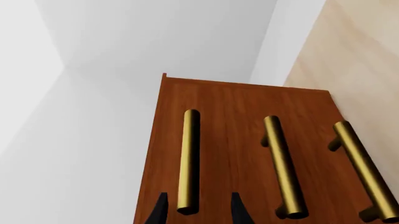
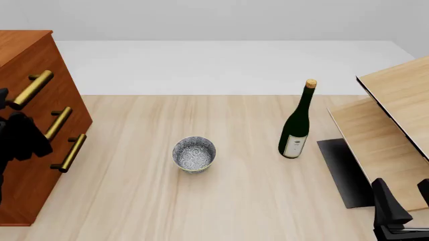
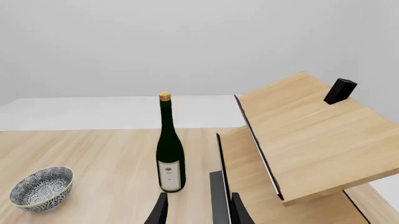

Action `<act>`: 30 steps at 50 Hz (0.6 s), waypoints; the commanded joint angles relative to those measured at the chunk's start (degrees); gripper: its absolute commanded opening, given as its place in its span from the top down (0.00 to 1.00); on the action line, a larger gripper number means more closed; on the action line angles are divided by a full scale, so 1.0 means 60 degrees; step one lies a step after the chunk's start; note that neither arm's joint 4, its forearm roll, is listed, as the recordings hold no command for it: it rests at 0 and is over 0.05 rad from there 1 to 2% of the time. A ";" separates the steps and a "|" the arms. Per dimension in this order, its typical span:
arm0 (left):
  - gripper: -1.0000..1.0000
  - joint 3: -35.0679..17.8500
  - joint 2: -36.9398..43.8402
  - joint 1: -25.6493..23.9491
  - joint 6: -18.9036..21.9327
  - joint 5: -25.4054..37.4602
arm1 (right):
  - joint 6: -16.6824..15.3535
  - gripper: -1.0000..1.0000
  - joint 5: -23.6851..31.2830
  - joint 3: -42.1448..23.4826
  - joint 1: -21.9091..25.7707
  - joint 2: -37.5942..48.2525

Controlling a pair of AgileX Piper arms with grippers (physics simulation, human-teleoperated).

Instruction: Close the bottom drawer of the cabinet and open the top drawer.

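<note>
The cabinet stands at the table's left edge, reddish-brown, with three brass bar handles. In the left wrist view its front looks like one flat face, so all drawers seem flush. The top drawer's handle is the one nearest the wall, also visible in the front view. The bottom drawer's handle is nearest the table. My left gripper is open, with one finger on each side of the top handle's end and not touching it. My right gripper is open and empty at the near right.
A dark green bottle stands right of centre and a patterned bowl sits mid-table. Pale slanted boards and a black mat fill the right side, close to my right gripper. A small black block sits on the upper board.
</note>
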 commanded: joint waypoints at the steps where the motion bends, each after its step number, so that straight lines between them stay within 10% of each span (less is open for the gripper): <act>1: 0.00 -0.0146 0.0270 0.0163 0.0050 -0.0188 | -0.0003 0.00 -0.0023 0.0007 -0.0003 0.0024; 2: 0.00 -0.0137 0.0271 0.0166 0.0060 -0.0199 | -0.0007 0.00 -0.0021 0.0007 0.0000 0.0022; 3: 1.00 -0.0083 0.0321 0.0180 0.0152 -0.0342 | -0.0007 0.00 -0.0020 0.0009 -0.0001 0.0022; 30: 1.00 0.0147 -0.0100 -0.0094 0.0242 -0.0455 | 0.0016 0.00 0.0055 -0.0003 -0.0007 -0.0054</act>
